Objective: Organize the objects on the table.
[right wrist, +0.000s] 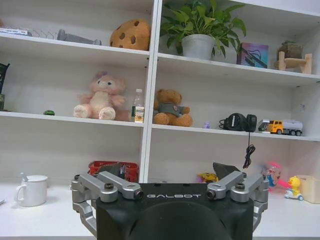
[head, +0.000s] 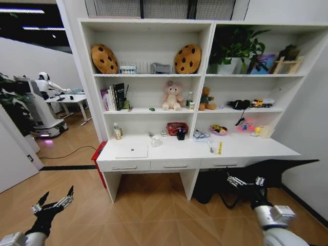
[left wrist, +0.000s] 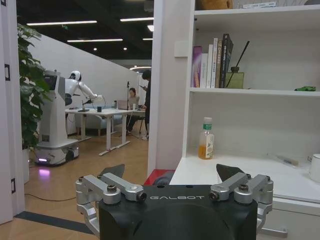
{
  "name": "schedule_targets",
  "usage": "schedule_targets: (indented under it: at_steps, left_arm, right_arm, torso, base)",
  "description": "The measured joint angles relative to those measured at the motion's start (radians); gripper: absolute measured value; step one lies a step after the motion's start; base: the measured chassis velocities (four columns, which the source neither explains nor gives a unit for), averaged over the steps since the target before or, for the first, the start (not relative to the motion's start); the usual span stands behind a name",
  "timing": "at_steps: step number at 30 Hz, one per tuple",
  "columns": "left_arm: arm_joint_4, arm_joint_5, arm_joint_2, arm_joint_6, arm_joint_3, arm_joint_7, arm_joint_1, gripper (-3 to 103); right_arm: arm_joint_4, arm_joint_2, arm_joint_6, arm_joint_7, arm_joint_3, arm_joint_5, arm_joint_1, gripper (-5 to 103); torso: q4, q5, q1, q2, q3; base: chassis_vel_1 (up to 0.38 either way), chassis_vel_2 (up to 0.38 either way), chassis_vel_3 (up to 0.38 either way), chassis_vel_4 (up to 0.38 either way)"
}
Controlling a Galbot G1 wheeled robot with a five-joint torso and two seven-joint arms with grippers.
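Both my grippers are held level, higher than the table top, from the head view, left gripper [head: 53, 204] and right gripper [head: 245, 181], jaws spread, holding nothing. Ahead, well apart, the laptop [head: 131, 150] lies flat on the surface [head: 256, 148], nearer my left arm. From the left wrist, a bottle [left wrist: 205, 138] stands close by. From the right wrist, a mug [right wrist: 32, 190] stands at the far left and a red basket [right wrist: 108, 168] near the middle

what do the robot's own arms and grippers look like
Both the left gripper and right gripper have silver metal linkage fingers with black tips on a black housing marked GALBOT in pale letters. The forearms behind them are light grey, with black wrist sections.
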Motion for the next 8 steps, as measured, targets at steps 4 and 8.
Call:
schedule_targets:
  at_steps: [4, 8]
  left_arm:
    - [0.0, 0.0, 0.0, 0.0, 0.0, 0.0, 0.0, 100]
    - [0.0, 0.0, 0.0, 0.0, 0.0, 0.0, 0.0, 100]
  right_arm:
    - [0.0, 0.0, 0.0, 0.0, 0.0, 0.0, 0.0, 100]
    - [0.0, 0.0, 0.0, 0.0, 0.0, 0.0, 0.0, 100]
  torso:
    - [0.0004, -0.0006, 0.0, 0.0, 0.0]
    - [0.0003, -0.0004, -0.001, 0.0, 0.0]
  base:
    - [-0.007, 0.021, 0.044, 0.002]
    - [0.0, 0.0, 0.0, 0.0]
